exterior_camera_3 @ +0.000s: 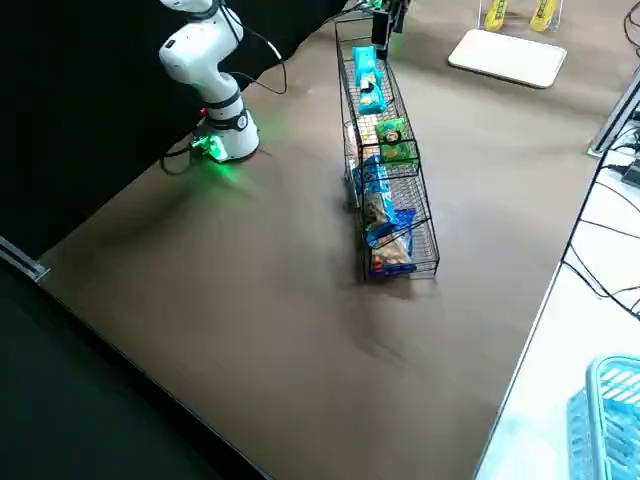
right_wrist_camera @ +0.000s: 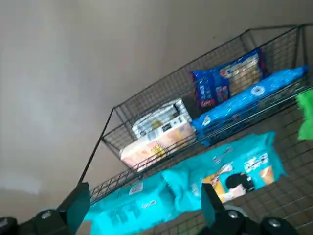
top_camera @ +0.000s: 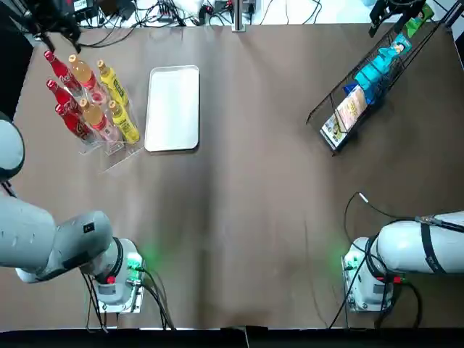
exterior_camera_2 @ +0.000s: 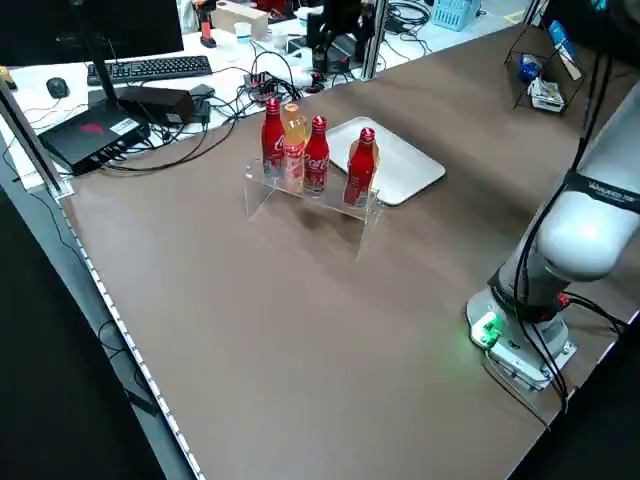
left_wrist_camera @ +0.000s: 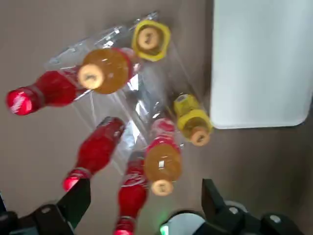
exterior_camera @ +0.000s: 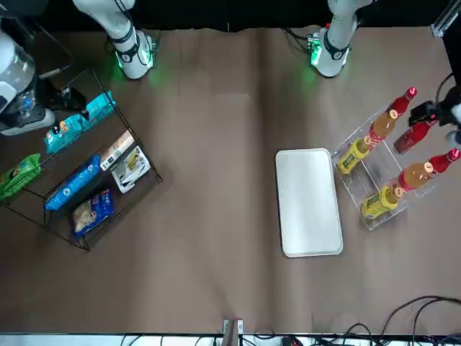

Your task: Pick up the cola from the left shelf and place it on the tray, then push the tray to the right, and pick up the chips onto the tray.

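Below the left gripper [left_wrist_camera: 145,186], jaws apart, the cola [left_wrist_camera: 128,198] stands ungrasped.

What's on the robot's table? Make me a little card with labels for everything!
table: brown
bottle stand: clear, on the robot's left
cola bottles: three red ones in the stand
orange bottles: two in the stand
yellow bottles: two in the stand
tray: white, nothing on it, beside the stand
snack rack: wire, on the robot's right
snack bags: several in the rack
left gripper: open, above the bottles
right gripper: open, near the snack rack
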